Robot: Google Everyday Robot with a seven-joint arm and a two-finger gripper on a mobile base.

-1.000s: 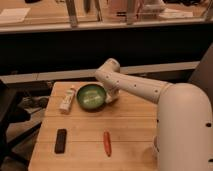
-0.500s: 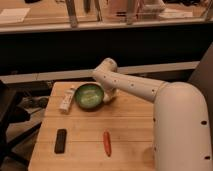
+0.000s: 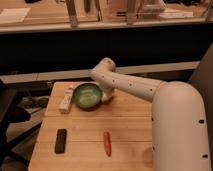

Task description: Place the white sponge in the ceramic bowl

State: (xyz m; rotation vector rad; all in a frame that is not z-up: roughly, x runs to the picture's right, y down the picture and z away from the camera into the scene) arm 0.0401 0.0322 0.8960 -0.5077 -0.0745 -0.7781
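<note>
We are poising the gripper (image 3: 106, 95), fingers together, beside the bowl's (image 3: 87, 95) right rim; next we are likely lifting the sponge over.

— What is standing behind?
— A dark panel (image 3: 60, 50) is running across the room, and a pale ledge (image 3: 160, 68) is lying along its foot.
— And nearer?
— A slatted wooden table (image 3: 130, 135) is sitting in warm light; a black chair (image 3: 7, 115) is standing beside it.

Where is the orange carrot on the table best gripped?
Grip the carrot at its middle, from above, jaws across its thin width: it lies flat, pointing away from the camera. The gripper, shut, sits by the ceramic bowl's right rim as seen here.
</note>
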